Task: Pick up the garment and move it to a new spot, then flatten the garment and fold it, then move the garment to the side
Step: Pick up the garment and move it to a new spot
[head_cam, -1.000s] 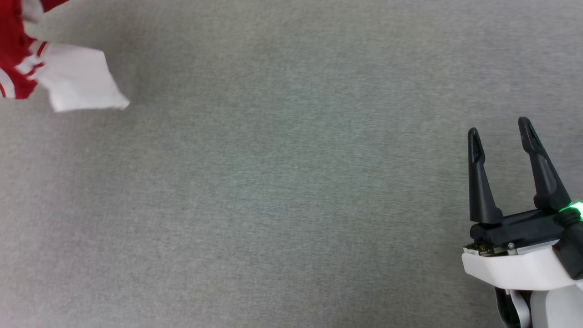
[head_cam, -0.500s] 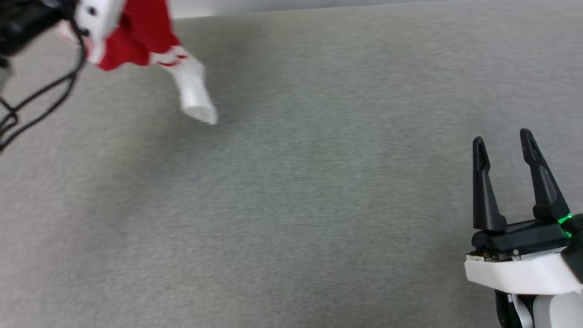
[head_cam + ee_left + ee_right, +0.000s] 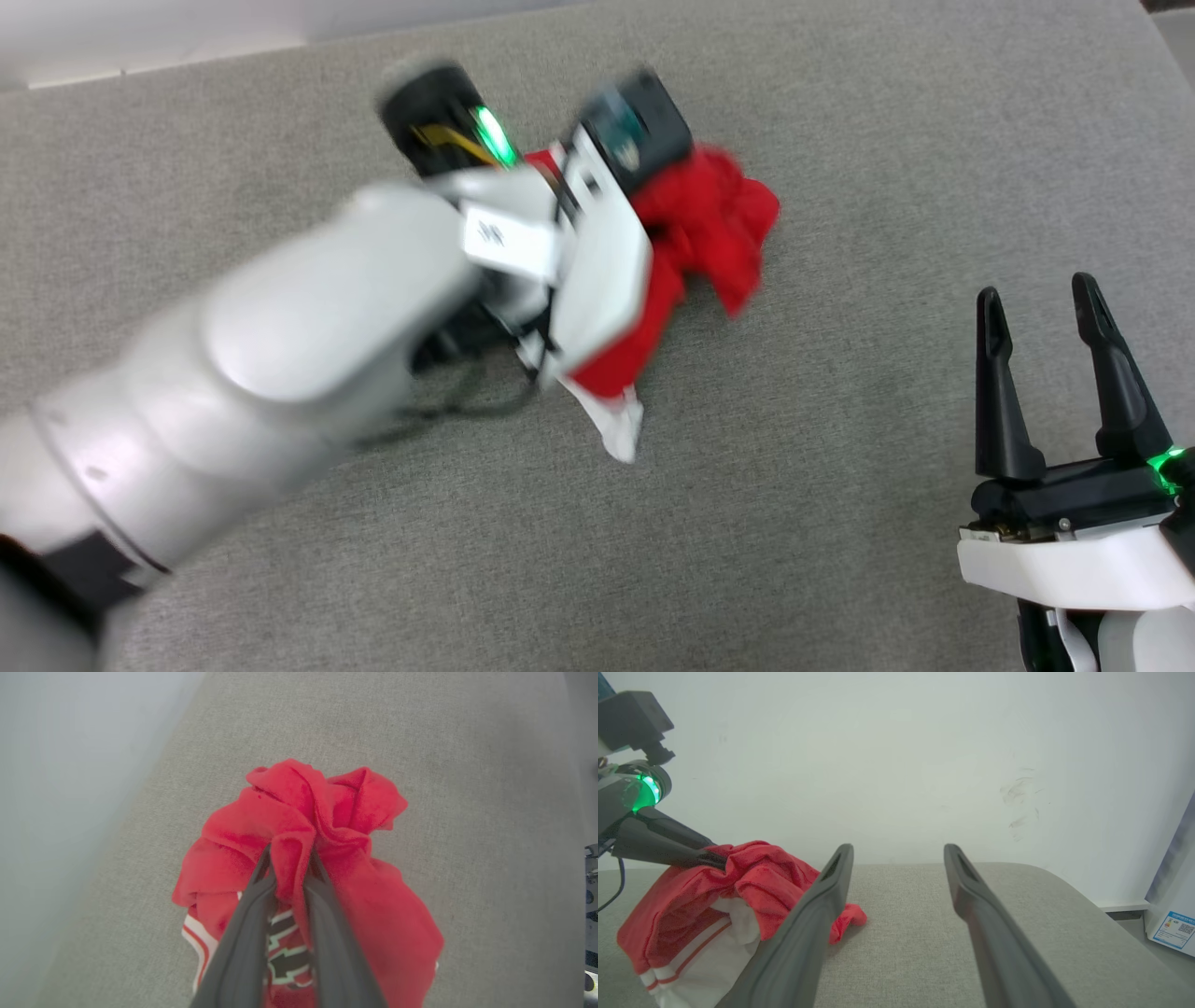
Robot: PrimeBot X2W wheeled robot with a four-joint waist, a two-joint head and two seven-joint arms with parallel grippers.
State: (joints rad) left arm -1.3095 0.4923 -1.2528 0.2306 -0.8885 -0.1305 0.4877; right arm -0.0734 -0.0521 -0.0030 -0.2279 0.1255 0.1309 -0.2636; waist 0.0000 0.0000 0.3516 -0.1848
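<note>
Left tool (image 3: 289, 857) is clenched on a bunched fold of the garment (image 3: 336, 812), its two dark fingers pinching the red cloth between their tips. In the head view those fingertips are hidden under the tool's own white housing. The blurred pale forearm (image 3: 308, 317) also covers much of the jersey there, leaving red folds showing past the tool and a white sleeve end below it. In the left wrist view the black, white-edged lettering sits mostly behind the fingers and cannot be read, and the striped trim is cut off at the bottom edge.

The left arm reaches forward over the grey counter (image 3: 840, 513) with the wrist angled down. The garment hangs crumpled from the tool, its lower part resting on the counter. A dark cable (image 3: 467, 406) loops under the forearm.

Right tool (image 3: 1038, 291) is released, its fingers spread wide and empty, with the garment well apart to its left. Ahead of it, a pale wall (image 3: 896, 765) rises beyond the counter, and a white labelled box (image 3: 1174, 919) stands off to its right.
</note>
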